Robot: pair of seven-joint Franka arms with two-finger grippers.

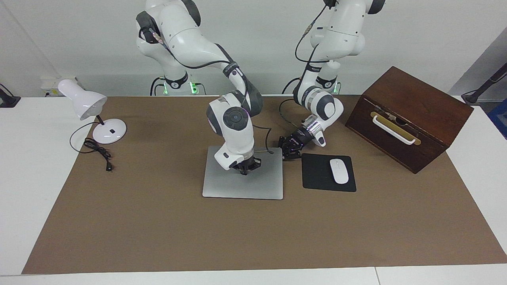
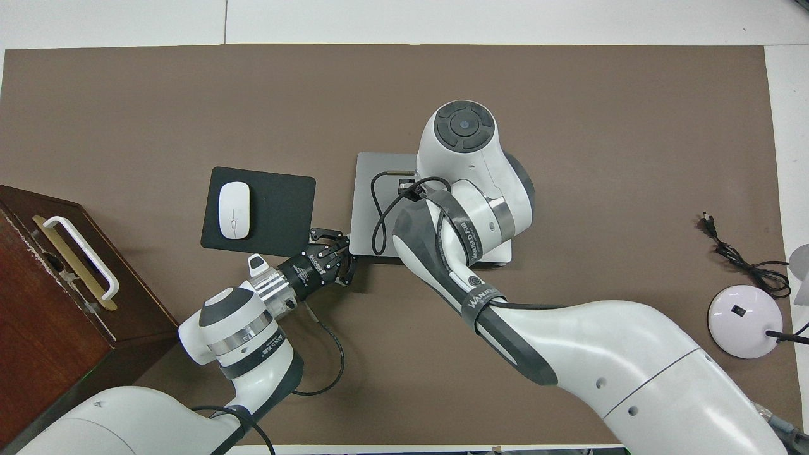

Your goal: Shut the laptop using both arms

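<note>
Both hands are closed: right hand [image 1: 245,169] over the shut laptop [image 1: 242,186], left hand [image 1: 288,154] beside its corner.

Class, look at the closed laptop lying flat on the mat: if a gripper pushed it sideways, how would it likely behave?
The laptop would probably slide as one stiff slab, being thin, flat metal. It seems unlikely to tip or roll, lying flat on the brown mat.
</note>
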